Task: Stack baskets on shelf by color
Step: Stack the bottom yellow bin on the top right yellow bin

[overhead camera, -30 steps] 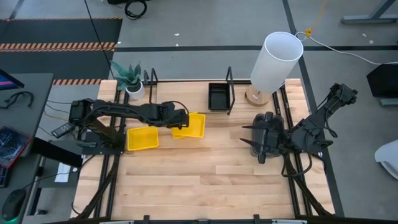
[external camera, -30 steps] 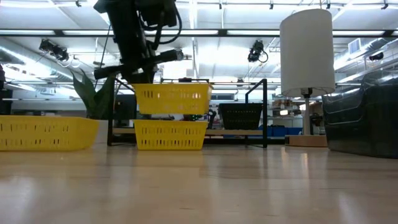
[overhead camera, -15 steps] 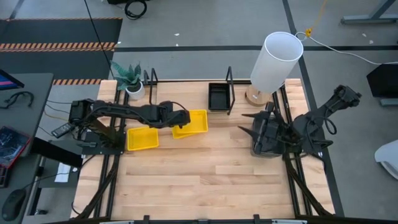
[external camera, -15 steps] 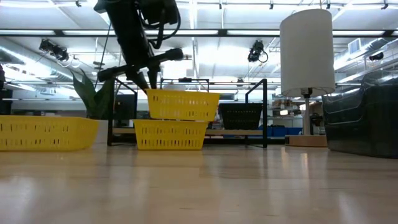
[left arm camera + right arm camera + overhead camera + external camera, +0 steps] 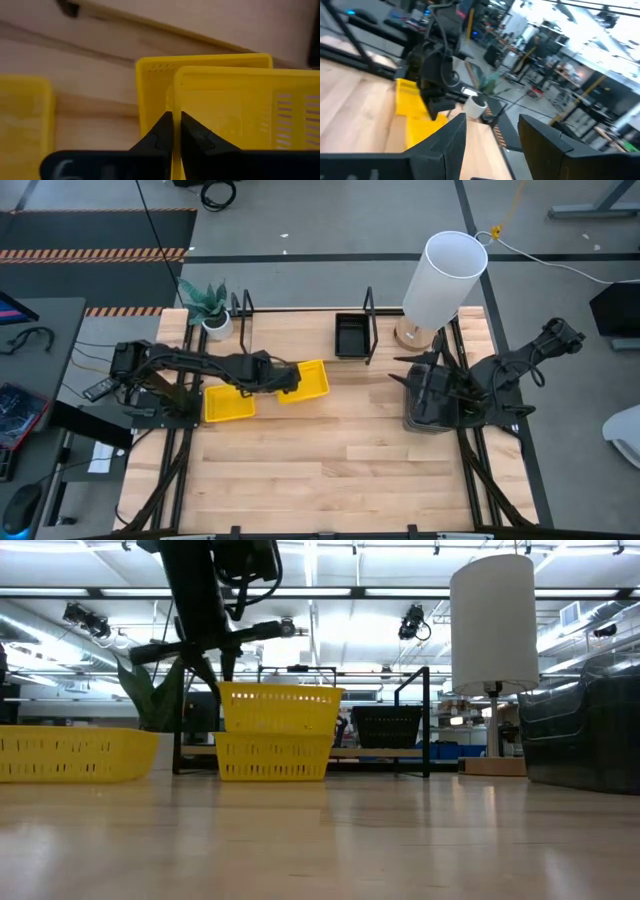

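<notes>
- Left gripper [image 5: 172, 131]: its fingers are pinched on the near wall of the upper yellow basket [image 5: 309, 378], which sits on, or just above, a second yellow basket [image 5: 272, 756]. In the low view the upper one appears level, its base at the lower one's rim.
- Placement: the left wrist view shows the upper basket offset to one side of the lower, so the two rims do not line up. Risk: if the fingers part now, the upper basket may settle crooked, catch on the lower rim, or tip off instead of nesting.
- Risk of dragging: the pinch is on one thin wall only. Any sideways pull could swing the light basket or shove the lower one across the tabletop [image 5: 300, 320].
- Third yellow basket [image 5: 229, 403]: lies on the tabletop [image 5: 320, 470] to the left, just beside the stack and under the left arm. A low retreat could knock it.
- Black basket [image 5: 351, 335]: rests at the far side by a black upright, well apart from the yellow pair.
- Right gripper [image 5: 490, 135]: fingers spread and holding nothing, positioned over the dark grey baskets [image 5: 432, 408] at the right of the tabletop; how many are stacked there is hard to tell. The lamp [image 5: 443, 280] stands near, and a wide swing could strike it.
</notes>
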`<act>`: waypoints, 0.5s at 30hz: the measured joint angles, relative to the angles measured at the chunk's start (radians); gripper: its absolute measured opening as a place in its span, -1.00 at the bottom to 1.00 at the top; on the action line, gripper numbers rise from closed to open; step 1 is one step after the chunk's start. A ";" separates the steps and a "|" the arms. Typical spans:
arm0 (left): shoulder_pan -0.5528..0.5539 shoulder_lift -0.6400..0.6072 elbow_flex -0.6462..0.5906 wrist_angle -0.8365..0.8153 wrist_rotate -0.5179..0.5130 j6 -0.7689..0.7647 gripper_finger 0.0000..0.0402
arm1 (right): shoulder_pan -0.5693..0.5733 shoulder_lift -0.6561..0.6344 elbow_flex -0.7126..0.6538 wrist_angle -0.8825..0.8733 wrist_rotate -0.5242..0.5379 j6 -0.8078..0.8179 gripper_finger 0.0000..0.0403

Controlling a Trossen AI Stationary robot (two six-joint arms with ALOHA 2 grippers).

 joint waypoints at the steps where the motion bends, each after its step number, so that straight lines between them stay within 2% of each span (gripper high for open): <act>1: -0.006 0.000 0.000 -0.012 -0.001 -0.019 -0.89 | 0.000 -0.006 0.000 -0.014 -0.013 0.006 -0.10; 7: -0.042 0.000 0.000 -0.107 -0.014 -0.114 -0.83 | 0.000 -0.043 0.000 -0.071 -0.040 0.033 -0.12; 15: -0.054 0.000 0.000 -0.093 -0.099 -0.148 -0.83 | 0.000 -0.066 0.000 -0.106 -0.048 0.040 -0.12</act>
